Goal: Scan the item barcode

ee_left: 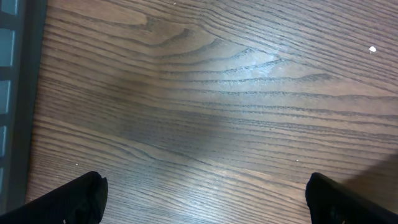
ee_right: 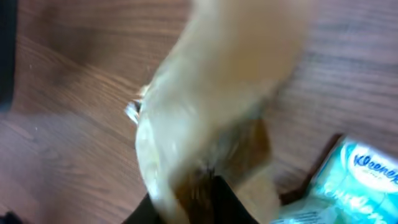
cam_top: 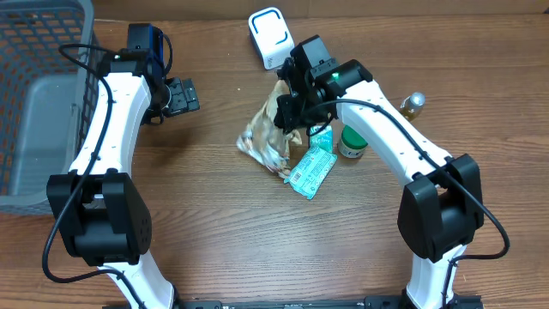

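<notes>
A crinkled tan and brown snack bag point(cam_top: 264, 137) stands on the table below the white barcode scanner point(cam_top: 270, 36). My right gripper point(cam_top: 290, 110) is at the bag's upper right edge. In the right wrist view the bag point(ee_right: 211, 93) is a blur that covers my right gripper point(ee_right: 186, 202); two dark fingers show against it, but the gap between the jaws is hidden. No barcode on the bag is visible. My left gripper point(cam_top: 182, 94) hangs open and empty at the far left, with only bare wood between the fingers of the left gripper point(ee_left: 205, 196).
A green Kleenex pack point(cam_top: 311, 170) lies beside the bag, also in the right wrist view point(ee_right: 360, 174). A green-lidded jar point(cam_top: 352, 142) and a small bottle point(cam_top: 413, 104) stand to the right. A grey basket point(cam_top: 34, 103) fills the left edge.
</notes>
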You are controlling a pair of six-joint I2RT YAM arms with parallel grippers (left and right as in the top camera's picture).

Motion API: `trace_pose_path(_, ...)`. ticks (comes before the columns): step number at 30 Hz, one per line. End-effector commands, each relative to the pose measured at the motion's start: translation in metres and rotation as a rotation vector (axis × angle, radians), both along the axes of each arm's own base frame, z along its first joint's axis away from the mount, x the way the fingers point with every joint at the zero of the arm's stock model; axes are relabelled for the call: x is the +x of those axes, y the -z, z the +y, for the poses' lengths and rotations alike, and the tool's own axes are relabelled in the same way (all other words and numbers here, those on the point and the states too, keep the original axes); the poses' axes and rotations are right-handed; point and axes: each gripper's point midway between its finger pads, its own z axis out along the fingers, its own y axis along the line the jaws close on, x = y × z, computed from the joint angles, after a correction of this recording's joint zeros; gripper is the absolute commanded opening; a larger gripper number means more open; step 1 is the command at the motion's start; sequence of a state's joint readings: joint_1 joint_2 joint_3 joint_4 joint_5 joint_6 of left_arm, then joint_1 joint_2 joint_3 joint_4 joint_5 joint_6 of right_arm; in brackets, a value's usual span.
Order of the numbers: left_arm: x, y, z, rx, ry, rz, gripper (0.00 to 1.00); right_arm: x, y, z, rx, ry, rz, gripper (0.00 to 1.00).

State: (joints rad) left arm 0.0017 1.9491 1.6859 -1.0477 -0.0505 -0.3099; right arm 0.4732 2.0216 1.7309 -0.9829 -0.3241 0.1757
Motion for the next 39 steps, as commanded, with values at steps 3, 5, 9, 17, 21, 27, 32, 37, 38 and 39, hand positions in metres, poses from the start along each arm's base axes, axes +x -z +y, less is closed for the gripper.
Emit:
trace_pose_path(3, 0.004, -0.003, 0.001, 0.013, 0.006, -0.012, 1.00, 0.000, -0.001, -0.002, -0.010, 0.010, -0.015, 0.45)
trace_pose_path(5, 0.004, -0.003, 0.001, 0.013, 0.006, -0.012, 1.00, 0.006, 0.001, -0.009, -0.050, 0.028, -0.042, 0.51)
trace_pose_path(9, 0.004, -0.003, 0.001, 0.013, 0.006, -0.012, 1.00, 0.019, 0.003, -0.023, -0.134, 0.069, -0.105, 0.66)
trace_pose_path(17, 0.004, -0.003, 0.001, 0.013, 0.006, -0.012, 1.00, 0.035, -0.001, -0.027, -0.161, 0.098, -0.177, 1.00)
trace_pose_path(21, 0.004, -0.003, 0.001, 0.013, 0.006, -0.012, 1.00, 0.042, -0.005, -0.023, -0.141, 0.103, -0.210, 1.00)
trace_pose_path(27, 0.004, -0.003, 0.001, 0.013, 0.006, -0.013, 0.99, 0.042, -0.005, -0.023, -0.142, 0.102, -0.209, 1.00)
trace_pose_path(32, 0.004, -0.003, 0.001, 0.013, 0.006, -0.012, 1.00, 0.042, -0.005, -0.023, -0.142, 0.102, -0.209, 1.00)
trace_pose_path(37, 0.004, -0.003, 0.001, 0.013, 0.006, -0.012, 1.00, 0.042, -0.005, -0.023, -0.142, 0.102, -0.209, 1.00)
trace_pose_path(38, 0.004, -0.003, 0.001, 0.013, 0.006, -0.012, 1.00, 0.042, -0.005, -0.023, -0.142, 0.102, -0.209, 1.00)
trace_pose_path(39, 0.004, -0.003, 0.001, 0.013, 0.006, -0.012, 0.99, 0.042, -0.005, -0.023, -0.142, 0.102, -0.209, 1.00)
